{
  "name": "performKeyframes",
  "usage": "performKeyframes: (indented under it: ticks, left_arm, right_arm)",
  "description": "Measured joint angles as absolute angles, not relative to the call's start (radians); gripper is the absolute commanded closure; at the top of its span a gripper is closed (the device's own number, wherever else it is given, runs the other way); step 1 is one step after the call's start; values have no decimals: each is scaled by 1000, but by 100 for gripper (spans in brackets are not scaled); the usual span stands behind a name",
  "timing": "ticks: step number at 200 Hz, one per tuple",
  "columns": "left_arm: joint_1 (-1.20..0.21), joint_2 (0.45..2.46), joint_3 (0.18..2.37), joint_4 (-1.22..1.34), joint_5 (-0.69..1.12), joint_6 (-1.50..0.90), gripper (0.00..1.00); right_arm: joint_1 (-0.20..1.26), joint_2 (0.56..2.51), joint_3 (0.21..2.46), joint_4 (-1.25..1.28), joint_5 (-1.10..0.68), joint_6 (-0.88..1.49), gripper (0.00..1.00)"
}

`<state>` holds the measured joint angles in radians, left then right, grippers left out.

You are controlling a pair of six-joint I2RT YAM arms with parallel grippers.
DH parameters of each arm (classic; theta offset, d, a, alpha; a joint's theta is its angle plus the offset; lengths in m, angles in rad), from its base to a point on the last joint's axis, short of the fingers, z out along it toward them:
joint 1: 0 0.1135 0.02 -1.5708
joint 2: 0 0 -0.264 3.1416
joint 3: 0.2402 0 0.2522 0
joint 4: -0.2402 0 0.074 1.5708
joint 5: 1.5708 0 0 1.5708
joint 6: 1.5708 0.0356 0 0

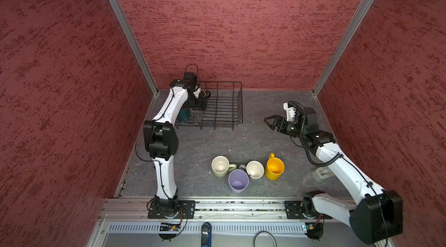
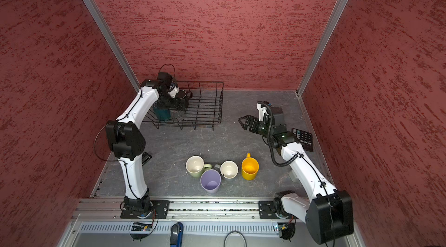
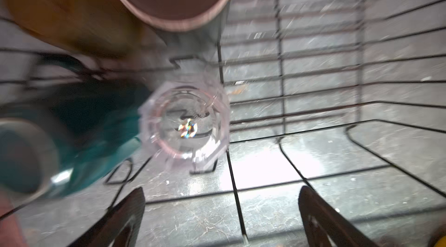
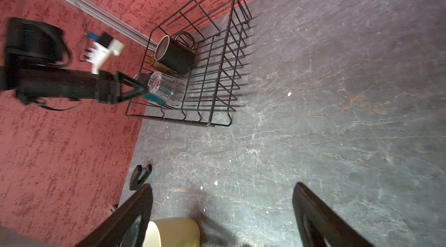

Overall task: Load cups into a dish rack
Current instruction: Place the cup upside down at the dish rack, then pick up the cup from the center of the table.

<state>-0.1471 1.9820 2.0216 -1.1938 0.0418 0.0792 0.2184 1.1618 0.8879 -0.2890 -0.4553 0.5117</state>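
dish rack [image 1: 224,113]: far left on the bench [image 1: 253,137], near the back wall.
in the rack, left end: near mug [image 2: 163,113] just left of the glass [image 3: 184,125]; far mug [image 4: 177,57] behind the glass; rack tumbler [image 3: 60,16] left of the far mug.
left gripper [image 3: 222,187]: over the glass.
bench row, front middle: left mug [image 1: 220,166], middle mug [image 1: 255,169], right mug [image 1: 274,168].
bench tumbler [image 1: 238,181]: before that row, between left mug and middle mug.
right gripper [image 1: 269,122]: over bare bench, right of the rack, behind the row.
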Motion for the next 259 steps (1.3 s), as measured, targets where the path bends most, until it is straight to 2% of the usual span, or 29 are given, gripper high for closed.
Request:
performKeyframes:
  ticks: [35, 72, 89, 167, 210, 259]
  left_arm:
    - [-156, 1683, 1915, -1013, 44, 56, 0]
    - [-143, 1295, 1471, -588, 89, 7, 0]
    - [-115, 1200, 1337, -480, 136, -15, 0]
    - [124, 1096, 1010, -180, 213, -190, 0]
    - [171, 1094, 997, -113, 305, -267, 1]
    - [213, 1073, 994, -81, 366, -318, 0]
  right_arm:
    - [249, 1180, 930, -361, -402, 462, 16]
    - [393, 1210, 1018, -440, -313, 414, 19]
    - [482, 1225, 1061, -473, -272, 405, 22]
    - [845, 1334, 1129, -567, -115, 442, 33]
    - [981, 1446, 1195, -638, -46, 460, 36]
    - [1048, 1549, 1269, -675, 11, 464, 42]
